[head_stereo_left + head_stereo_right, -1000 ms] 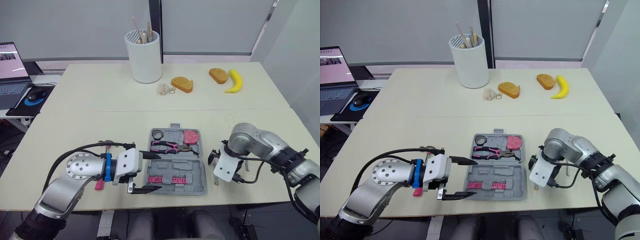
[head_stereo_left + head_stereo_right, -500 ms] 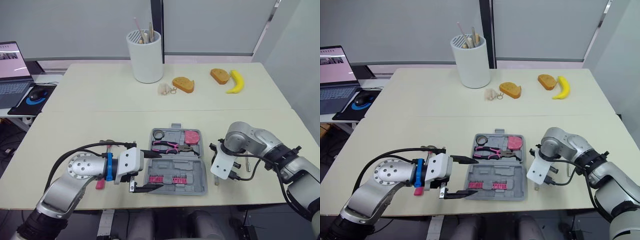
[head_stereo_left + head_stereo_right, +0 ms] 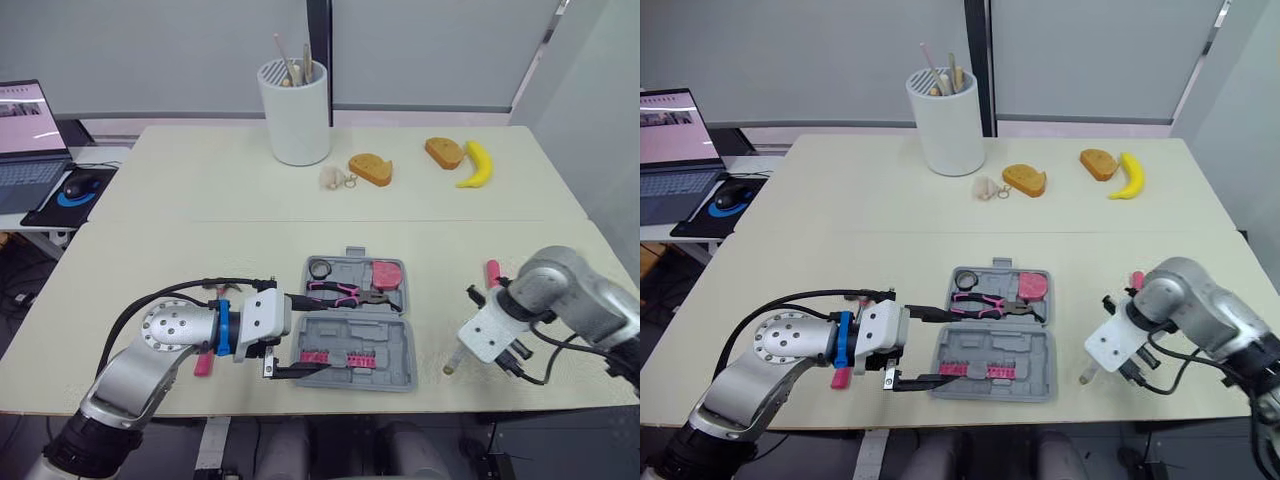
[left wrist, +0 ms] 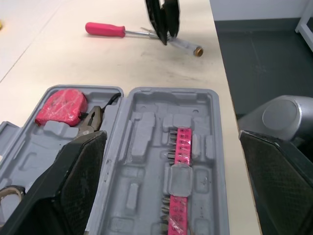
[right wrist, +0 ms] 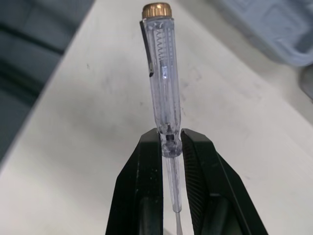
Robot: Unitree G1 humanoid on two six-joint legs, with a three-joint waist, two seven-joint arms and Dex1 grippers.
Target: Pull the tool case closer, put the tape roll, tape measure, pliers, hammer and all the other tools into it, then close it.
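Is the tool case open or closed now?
Open. The tool case lies spread flat, its pliers and pink bit strip exposed.

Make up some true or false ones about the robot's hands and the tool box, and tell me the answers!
1. The tool case lies open. True.
2. The pliers lie on the table outside the case. False: they lie inside the case.
3. The right gripper is shut on a clear screwdriver. True.
4. The left gripper is shut. False: it is open, its fingers spread apart at the case's left side.
5. The banana is packed in the case. False: it lies at the far side of the table.
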